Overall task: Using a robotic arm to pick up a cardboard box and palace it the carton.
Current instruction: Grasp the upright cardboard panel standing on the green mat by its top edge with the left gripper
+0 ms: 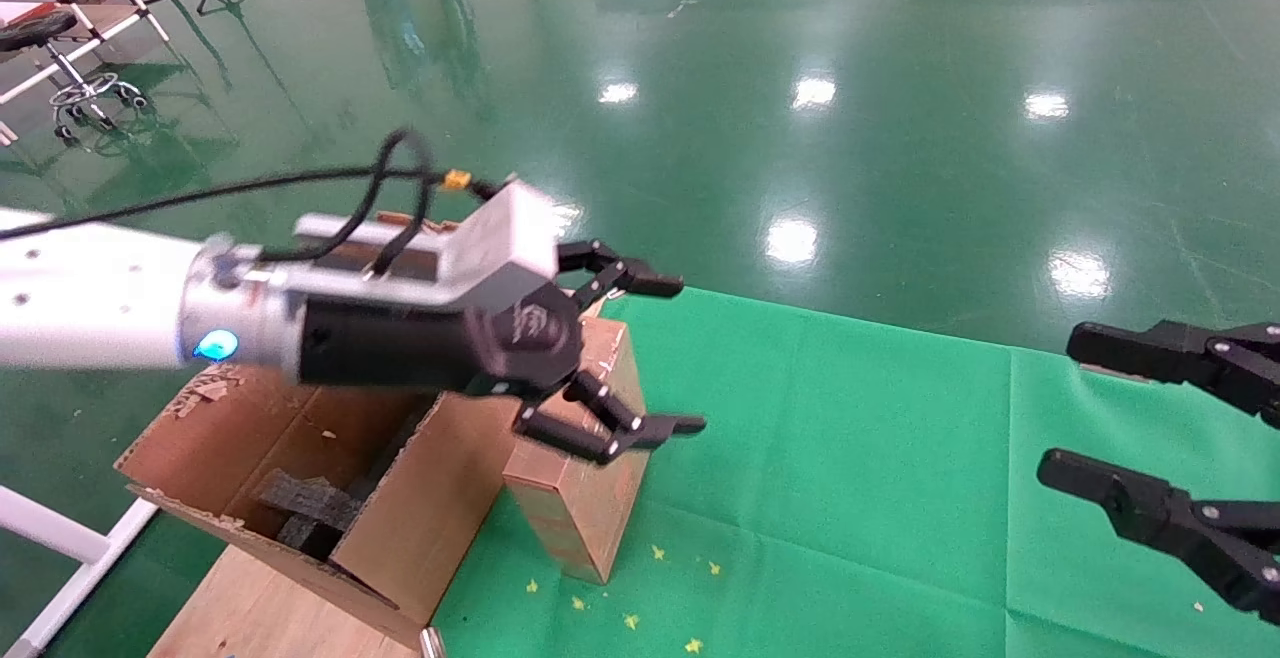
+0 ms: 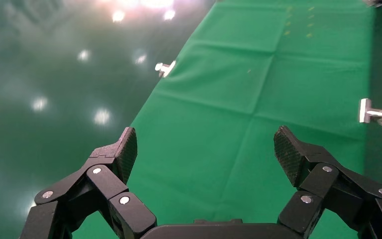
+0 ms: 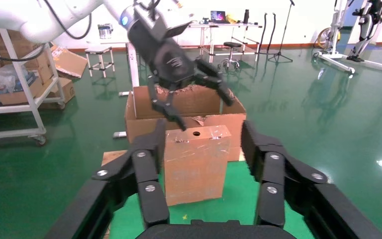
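Your box (image 1: 583,478) stands upright on the green cloth (image 1: 850,458), just beside the carton (image 1: 300,458), which stands open at the top with black foam (image 1: 310,508) inside. In the right wrist view the box (image 3: 196,164) shows its narrow top face with the small round hole, and nothing grips it yet.

Your left gripper (image 1: 640,358) hangs above the box top with its fingers spread wide and nothing between them; the left wrist view sees only cloth past the fingertips (image 2: 128,149). This looks like the approach step. Next you likely need to tilt the wrist down, straddle the narrow top, and close.

Your right gripper (image 1: 1060,408) sits parked over the cloth, well apart, also spread.
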### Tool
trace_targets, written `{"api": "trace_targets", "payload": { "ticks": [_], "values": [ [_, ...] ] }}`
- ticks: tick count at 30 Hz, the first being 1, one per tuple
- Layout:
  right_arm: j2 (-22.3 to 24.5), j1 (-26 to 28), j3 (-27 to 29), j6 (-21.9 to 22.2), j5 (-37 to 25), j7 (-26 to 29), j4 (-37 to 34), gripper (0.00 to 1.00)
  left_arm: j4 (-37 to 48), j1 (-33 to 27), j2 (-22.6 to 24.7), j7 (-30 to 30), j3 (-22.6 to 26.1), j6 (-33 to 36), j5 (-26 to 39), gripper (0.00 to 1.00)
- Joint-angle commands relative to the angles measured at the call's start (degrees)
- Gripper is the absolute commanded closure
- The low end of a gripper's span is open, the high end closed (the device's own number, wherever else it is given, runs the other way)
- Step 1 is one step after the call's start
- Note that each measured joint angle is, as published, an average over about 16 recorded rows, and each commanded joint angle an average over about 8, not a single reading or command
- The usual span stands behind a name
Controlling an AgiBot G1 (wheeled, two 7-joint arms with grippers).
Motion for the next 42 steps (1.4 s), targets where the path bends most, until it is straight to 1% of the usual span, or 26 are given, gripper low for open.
{"api": "trace_targets", "payload": {
  "ticks": [1,4,7,12,16,19,24,27,29,32,34,38,42],
  "values": [
    [0.0,0.0,0.0,0.0,0.0,0.0,0.0,1.00,-0.2,-2.2,1.0,-3.0,1.2,-0.9,2.7,0.00],
    [0.0,0.0,0.0,0.0,0.0,0.0,0.0,1.00,0.2,-5.9,2.9,-10.5,3.6,-1.4,7.3,0.00],
    [0.0,0.0,0.0,0.0,0.0,0.0,0.0,1.00,0.5,-9.2,4.4,-19.6,6.3,-1.5,13.1,0.00],
    [0.0,0.0,0.0,0.0,0.0,0.0,0.0,1.00,0.4,-14.2,6.6,-34.9,10.6,0.9,22.0,0.00],
    [0.0,0.0,0.0,0.0,0.0,0.0,0.0,1.00,0.3,-16.7,7.5,-42.8,12.8,3.1,26.4,0.00],
    [0.0,0.0,0.0,0.0,0.0,0.0,0.0,1.00,0.3,-17.5,7.8,-44.9,13.5,3.8,28.0,0.00],
    [0.0,0.0,0.0,0.0,0.0,0.0,0.0,1.00,0.5,-18.1,8.0,-44.7,14.4,4.3,30.0,0.00],
    [0.0,0.0,0.0,0.0,0.0,0.0,0.0,1.00,0.6,-19.0,8.7,-45.8,15.8,5.3,32.9,0.00],
    [0.0,0.0,0.0,0.0,0.0,0.0,0.0,1.00,0.7,-20.1,9.7,-48.0,17.1,6.7,35.5,0.00],
    [0.0,0.0,0.0,0.0,0.0,0.0,0.0,1.00,1.3,-22.5,11.8,-53.0,19.5,9.3,39.5,0.00],
    [0.0,0.0,0.0,0.0,0.0,0.0,0.0,1.00,2.2,-24.3,13.3,-56.4,21.2,10.8,41.0,0.00],
    [0.0,0.0,0.0,0.0,0.0,0.0,0.0,1.00,4.3,-27.6,15.3,-61.5,25.0,12.3,41.0,0.00],
    [0.0,0.0,0.0,0.0,0.0,0.0,0.0,1.00,6.3,-30.6,16.3,-65.2,30.2,12.7,39.1,0.00]
  ]
}}
